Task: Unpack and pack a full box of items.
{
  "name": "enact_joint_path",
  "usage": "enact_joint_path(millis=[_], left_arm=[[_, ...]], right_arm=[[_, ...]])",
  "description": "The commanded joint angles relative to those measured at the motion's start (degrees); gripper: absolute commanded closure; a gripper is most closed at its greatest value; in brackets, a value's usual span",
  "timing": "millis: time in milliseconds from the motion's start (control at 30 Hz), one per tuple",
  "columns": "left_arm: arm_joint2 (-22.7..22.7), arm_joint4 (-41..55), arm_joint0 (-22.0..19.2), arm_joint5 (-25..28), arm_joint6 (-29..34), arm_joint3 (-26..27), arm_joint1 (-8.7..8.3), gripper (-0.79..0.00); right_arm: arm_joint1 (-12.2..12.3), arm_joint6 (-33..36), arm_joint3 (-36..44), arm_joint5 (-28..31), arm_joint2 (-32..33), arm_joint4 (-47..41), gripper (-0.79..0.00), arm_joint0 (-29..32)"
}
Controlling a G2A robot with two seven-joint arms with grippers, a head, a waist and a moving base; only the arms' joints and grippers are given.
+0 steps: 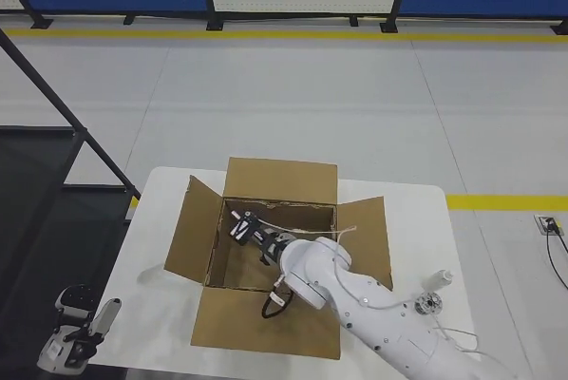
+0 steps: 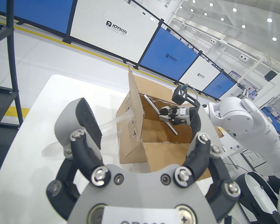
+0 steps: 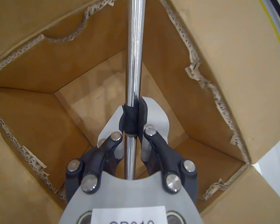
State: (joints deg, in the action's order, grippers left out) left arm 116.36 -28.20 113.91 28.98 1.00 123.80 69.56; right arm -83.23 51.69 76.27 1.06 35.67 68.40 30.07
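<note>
1. While the right tool hangs in the mouth of the open cardboard box, its fingers pinch a shiny metal rod.
2. The rod slants across the opening, with its far end toward a corner of the box.
3. The box stands on the white surface with its flaps folded out.
4. The left tool is spread wide and holds nothing, just beside the surface's left edge.
</note>
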Motion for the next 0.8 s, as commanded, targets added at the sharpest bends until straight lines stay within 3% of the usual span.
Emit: enact_joint_path(millis=[0, 333, 767], left_arm=[[0.0, 0.0, 0.0, 0.0, 0.0, 0.0, 0.0, -0.785], [0.0, 0.0, 0.0, 0.0, 0.0, 0.0, 0.0, -0.785], [0.0, 0.0, 0.0, 0.0, 0.0, 0.0, 0.0, -0.785]], right_arm=[[-0.2, -0.1, -2.1, -0.2, 0.5, -0.5, 0.0, 0.3], [-3.0, -4.6, -16.3, 4.5, -0.4, -3.6, 0.0, -3.2], [-9.2, -6.7, -33.0, 9.9, -5.5, -6.0, 0.0, -8.6]])
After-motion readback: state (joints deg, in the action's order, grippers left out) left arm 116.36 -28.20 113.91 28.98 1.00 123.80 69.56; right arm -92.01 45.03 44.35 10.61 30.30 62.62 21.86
